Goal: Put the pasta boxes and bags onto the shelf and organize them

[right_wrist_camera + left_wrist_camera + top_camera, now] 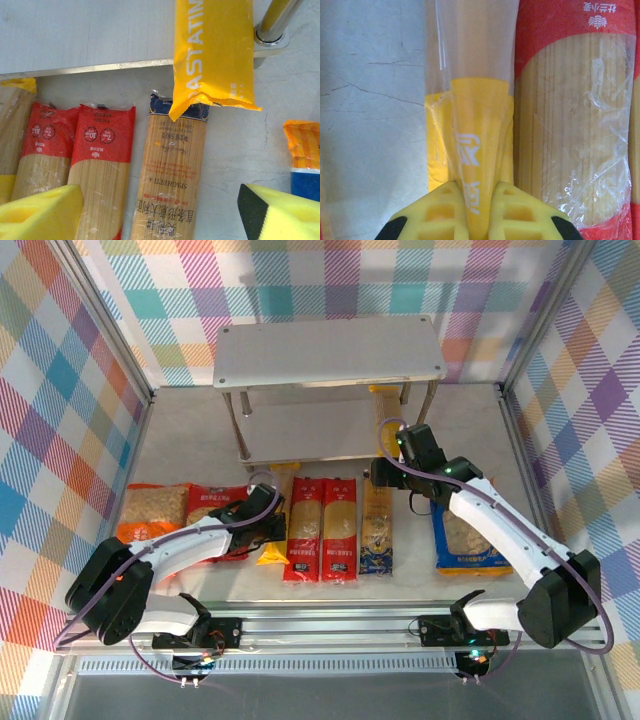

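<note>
Left gripper (472, 202) fingers (437, 217), yellow foam, are clamped on the yellow band of one yellow spaghetti pack (475, 150). This pack is a clear sleeve with a yellow band, positioned over the table (370, 125) just left of the two red packs (303, 530) (338, 530); whether it is lifted cannot be determined. Long packs total five: two yellow, two red, one dark blue pack (377, 530). The reds and the blue lie side by side in front of the shelf (330, 350). The second yellow pack (212, 50) rests on the lower board (85, 35), its near end overhanging the dark blue pack. Bags total three: orange bag (152, 512) and red bag (215, 505) at left, blue bag (465, 535) at right. Right gripper (160, 215) hovers over the dark blue pack, jaws spread wide, holding nothing.
</note>
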Robot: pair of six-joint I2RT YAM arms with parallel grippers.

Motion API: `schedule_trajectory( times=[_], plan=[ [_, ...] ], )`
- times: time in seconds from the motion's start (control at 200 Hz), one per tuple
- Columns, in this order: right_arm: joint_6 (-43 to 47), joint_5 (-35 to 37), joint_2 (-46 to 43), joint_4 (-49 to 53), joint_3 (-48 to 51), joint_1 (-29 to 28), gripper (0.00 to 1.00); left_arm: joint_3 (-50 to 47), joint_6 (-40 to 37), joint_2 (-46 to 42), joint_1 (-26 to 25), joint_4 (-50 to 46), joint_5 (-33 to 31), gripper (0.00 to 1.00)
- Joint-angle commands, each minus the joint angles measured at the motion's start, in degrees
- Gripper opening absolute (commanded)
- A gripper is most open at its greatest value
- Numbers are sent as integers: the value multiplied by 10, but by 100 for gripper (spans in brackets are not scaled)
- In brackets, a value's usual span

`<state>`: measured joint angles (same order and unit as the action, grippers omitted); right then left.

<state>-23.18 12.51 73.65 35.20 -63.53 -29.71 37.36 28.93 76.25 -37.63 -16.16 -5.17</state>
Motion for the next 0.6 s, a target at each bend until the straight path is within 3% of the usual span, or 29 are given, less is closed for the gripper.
schedule_trajectory(
  times=[0.0,0.595],
  plan=[
    [-6,5,-13,11,0,-3,82,-10,-12,-6,-6,-76,22,0],
    [-9,2,-25,12,-6,-3,82,117,-67,-152,22,-232,18,0]
  ],
)
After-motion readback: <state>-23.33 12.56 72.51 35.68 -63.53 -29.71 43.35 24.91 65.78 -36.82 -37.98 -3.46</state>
